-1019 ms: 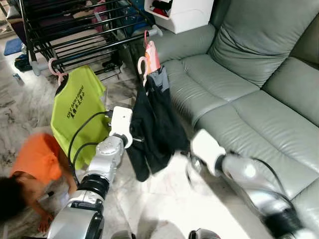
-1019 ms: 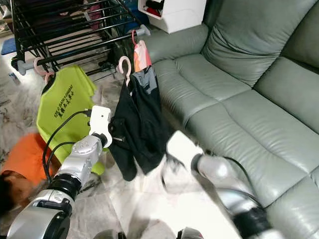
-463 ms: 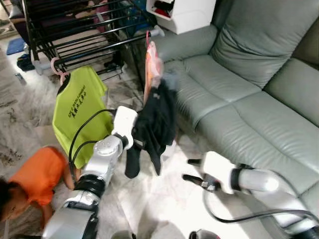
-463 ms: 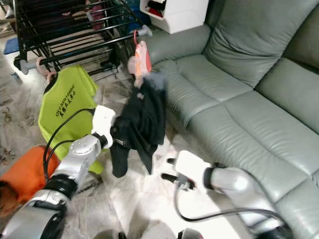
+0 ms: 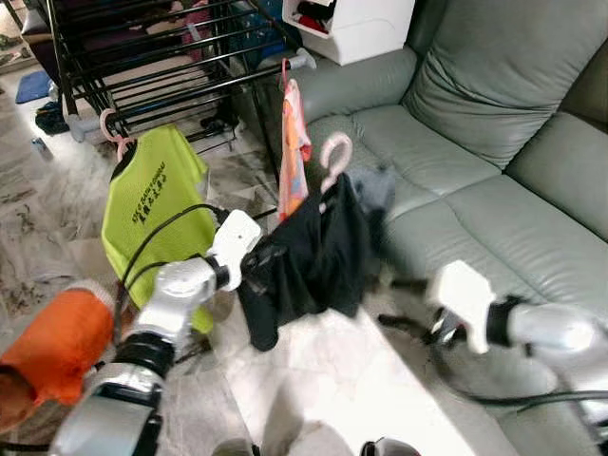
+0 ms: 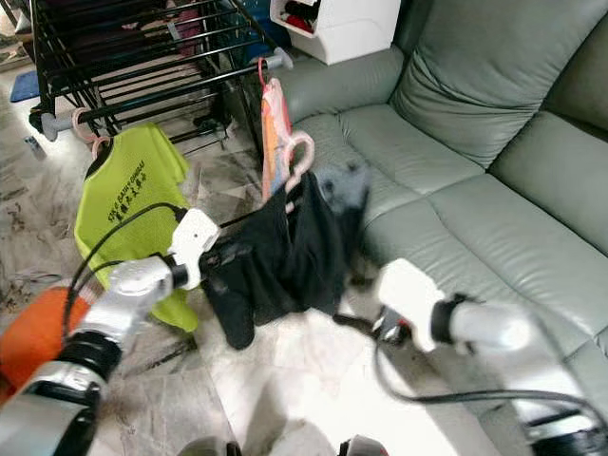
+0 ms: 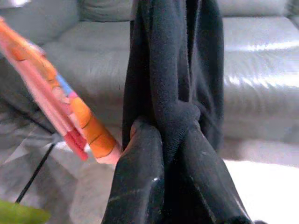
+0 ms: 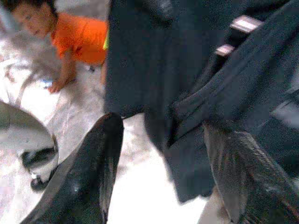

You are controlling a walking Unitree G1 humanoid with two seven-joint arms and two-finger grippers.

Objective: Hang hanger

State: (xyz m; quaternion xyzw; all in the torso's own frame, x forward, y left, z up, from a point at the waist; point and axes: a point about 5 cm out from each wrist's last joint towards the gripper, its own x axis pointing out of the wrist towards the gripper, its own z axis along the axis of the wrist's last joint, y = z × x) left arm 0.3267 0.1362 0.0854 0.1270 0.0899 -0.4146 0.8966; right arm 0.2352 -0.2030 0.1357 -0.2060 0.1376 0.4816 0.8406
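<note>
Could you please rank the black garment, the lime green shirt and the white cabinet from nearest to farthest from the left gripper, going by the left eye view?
1. Black garment: pinched in the left gripper.
2. Lime green shirt: hanging to the gripper's left, on the drying rack.
3. White cabinet: far back, beside the sofa.

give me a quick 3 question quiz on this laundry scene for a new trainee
1. True or false: the left tool is shut on the black garment.
2. What colour is the shirt hanging on the drying rack?
A. green
B. white
C. purple
3. Fill in: the black garment's pink hanger hook is ___ hung on the rack.

Key: 1 true; 2 A; 3 not yet
</note>
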